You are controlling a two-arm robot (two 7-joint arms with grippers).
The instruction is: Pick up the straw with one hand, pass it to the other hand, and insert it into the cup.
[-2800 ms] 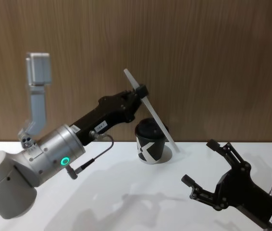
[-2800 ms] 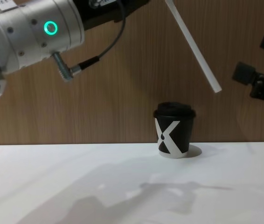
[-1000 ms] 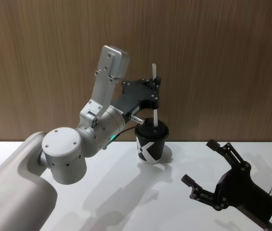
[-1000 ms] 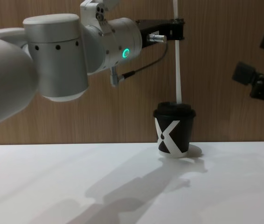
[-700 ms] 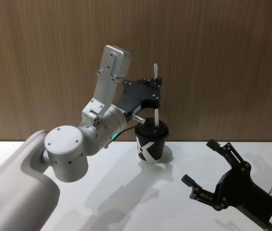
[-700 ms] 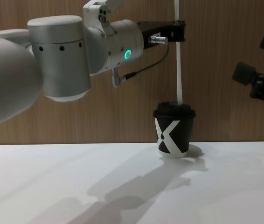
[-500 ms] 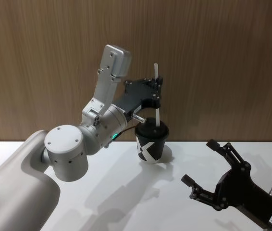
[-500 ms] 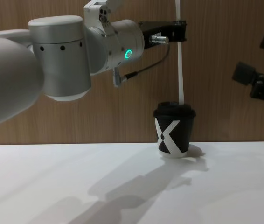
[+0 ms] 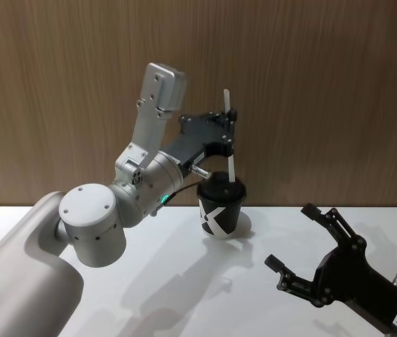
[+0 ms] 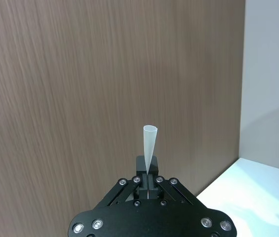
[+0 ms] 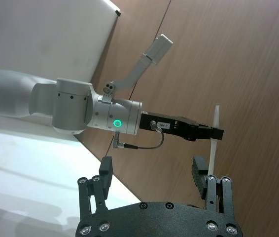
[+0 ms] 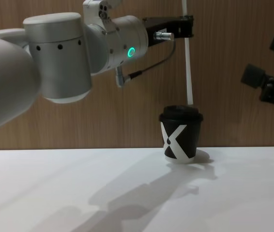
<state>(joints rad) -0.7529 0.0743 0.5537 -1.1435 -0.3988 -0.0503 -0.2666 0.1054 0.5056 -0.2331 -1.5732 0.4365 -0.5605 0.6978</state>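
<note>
Head view: left gripper (image 9: 229,132), on the silver wrist w/ green ring, is clamped on the straw (image 9: 229,144) above the cup (image 9: 221,206). Straw is near upright, lower end at the cup's black lid; can't tell if it's in the hole. Cup stands on the white surface (image 9: 184,295) by the wood wall. Right gripper (image 9: 293,242), all black, sits low near the right edge, fingers spread, holding nothing, well apart from the cup.

Left wrist view: left gripper fingers pinched on the straw (image 10: 149,148), its open end sticking out past them.

Right wrist view: right gripper fingers (image 11: 105,173) apart; beyond them the left gripper (image 11: 214,133) holds the straw (image 11: 214,136).

Chest view: straw (image 12: 189,67) hangs from the left gripper (image 12: 188,26), tip touching the lid of the cup (image 12: 181,135) near its right side. Right gripper fingers (image 12: 253,73) at the right edge.
</note>
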